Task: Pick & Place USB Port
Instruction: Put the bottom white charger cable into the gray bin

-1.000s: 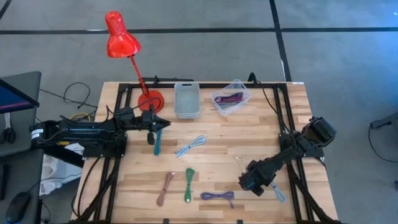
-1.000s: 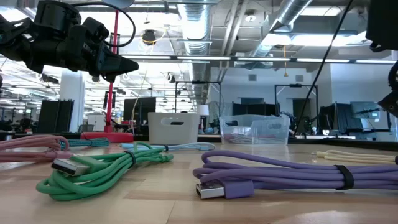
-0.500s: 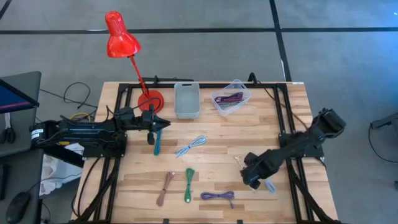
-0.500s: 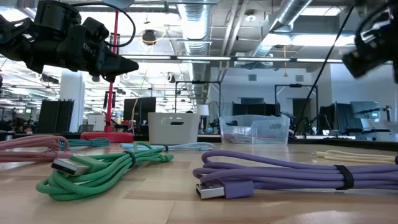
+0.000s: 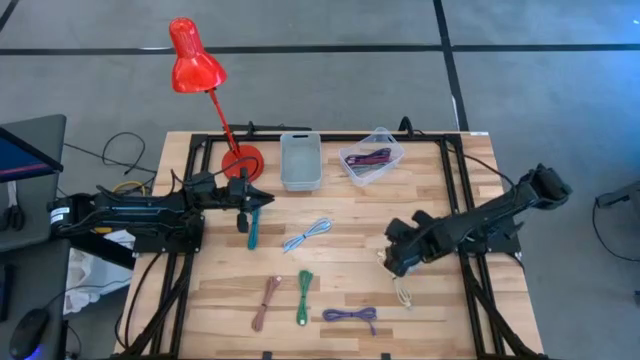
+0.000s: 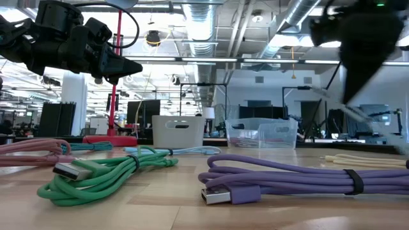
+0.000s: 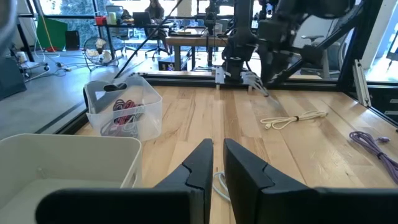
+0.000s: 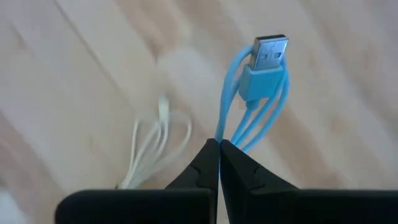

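Swung inward, right tool (image 8: 219, 146) pinches a blue cable (image 8: 255, 93), seen only from its wrist.

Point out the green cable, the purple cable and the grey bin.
Green cable (image 6: 102, 176), low view, on its coiled loops.
Purple cable (image 6: 281, 179), low view, on the bundled strands.
Grey bin (image 5: 300, 175), high view, on its near rim.

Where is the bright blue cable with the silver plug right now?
The bright blue bundled USB cable hangs pinched in the right claw, lifted above the wooden table on its right side, just over the cream cable.
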